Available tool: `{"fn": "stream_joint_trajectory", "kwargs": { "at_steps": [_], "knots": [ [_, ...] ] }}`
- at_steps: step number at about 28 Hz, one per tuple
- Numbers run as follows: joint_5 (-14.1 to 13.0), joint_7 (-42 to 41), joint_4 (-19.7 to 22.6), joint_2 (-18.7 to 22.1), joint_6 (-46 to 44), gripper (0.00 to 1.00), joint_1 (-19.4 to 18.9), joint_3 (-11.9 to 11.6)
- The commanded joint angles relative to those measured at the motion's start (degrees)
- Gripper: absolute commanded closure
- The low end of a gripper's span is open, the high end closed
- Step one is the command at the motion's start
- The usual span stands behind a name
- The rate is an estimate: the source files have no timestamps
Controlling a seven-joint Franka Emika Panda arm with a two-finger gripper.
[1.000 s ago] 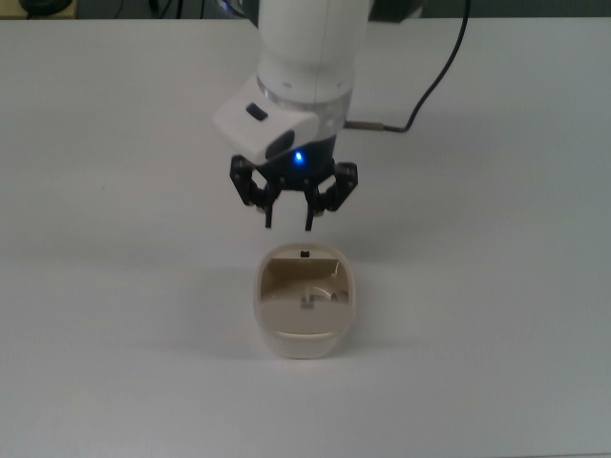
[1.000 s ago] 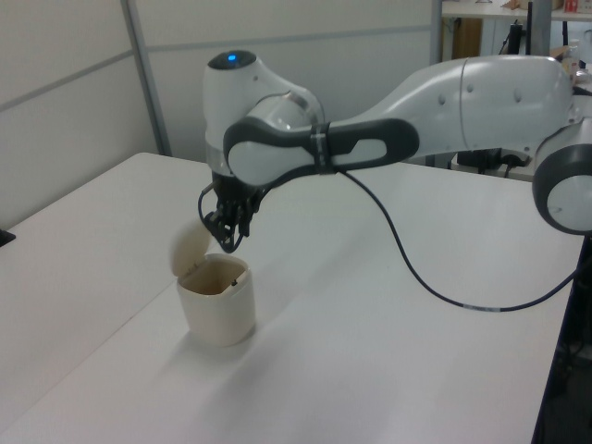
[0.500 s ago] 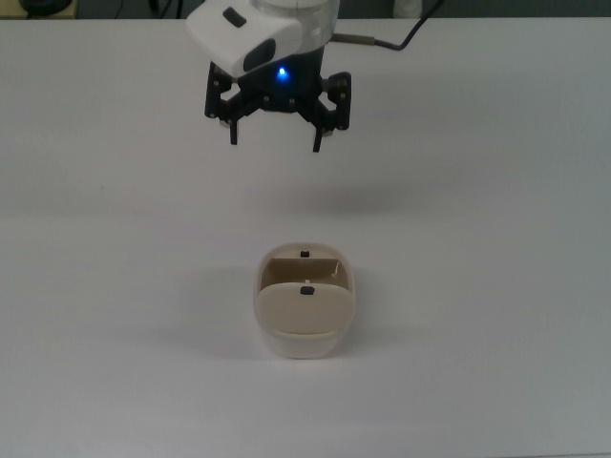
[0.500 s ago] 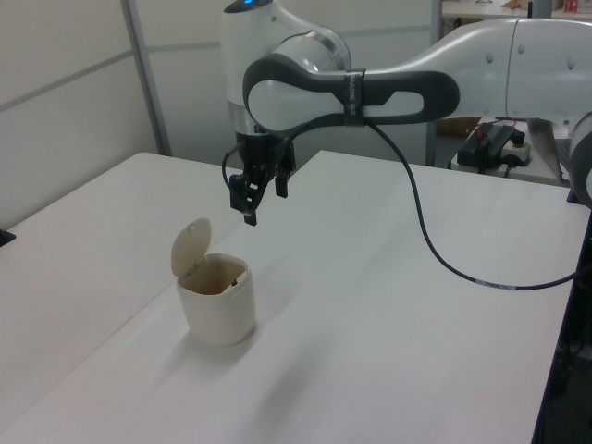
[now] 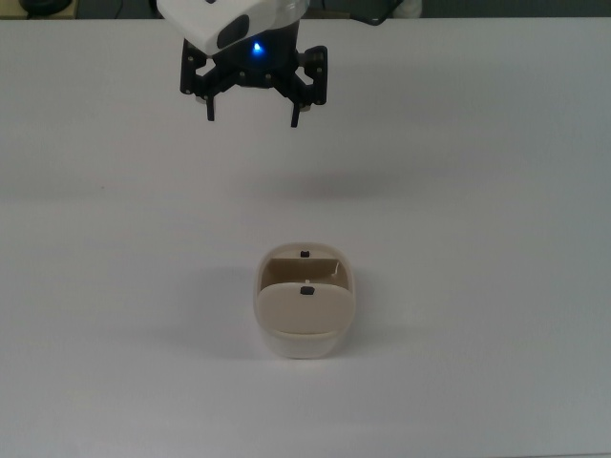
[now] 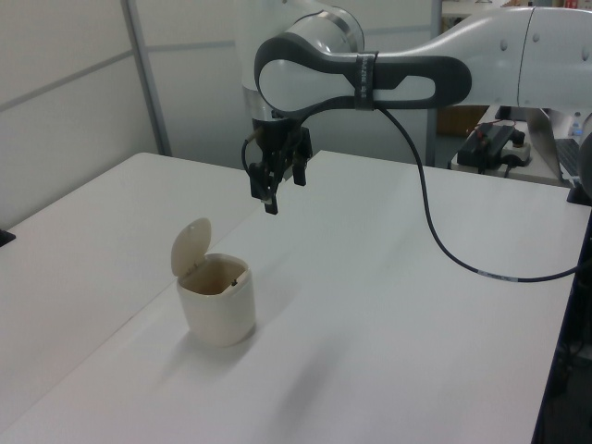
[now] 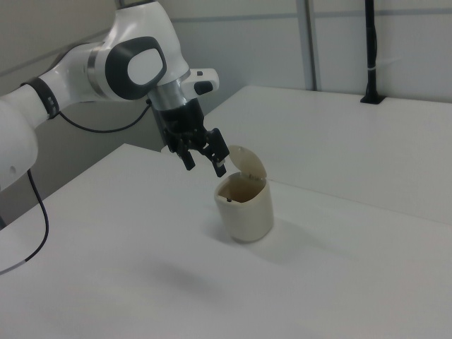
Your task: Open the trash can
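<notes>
Arm reached out over the counter (image 6: pixel 388 305), gripper (image 5: pixel 252 107) pointing down, jaws spread wide and empty, hanging well clear of the trash can (image 6: pixel 217 301). The can stood mid-counter, lid (image 6: pixel 191 245) tipped up.

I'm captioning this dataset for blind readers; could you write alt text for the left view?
A small cream trash can stands on a white table with its flap lid tipped up and open. The robot arm's open gripper hangs in the air above and behind it, touching nothing.
</notes>
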State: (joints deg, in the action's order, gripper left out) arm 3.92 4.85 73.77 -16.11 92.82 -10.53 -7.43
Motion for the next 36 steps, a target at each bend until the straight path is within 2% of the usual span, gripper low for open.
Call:
{"fn": "stream_joint_trajectory", "kwargs": {
  "at_steps": [1,36],
  "knots": [
    [-0.3,-1.8,1.7,1.6,-0.9,0.00,0.2,-0.2],
    [-0.6,-1.5,1.7,1.5,-0.8,0.00,2.1,-0.6]
  ]
}}
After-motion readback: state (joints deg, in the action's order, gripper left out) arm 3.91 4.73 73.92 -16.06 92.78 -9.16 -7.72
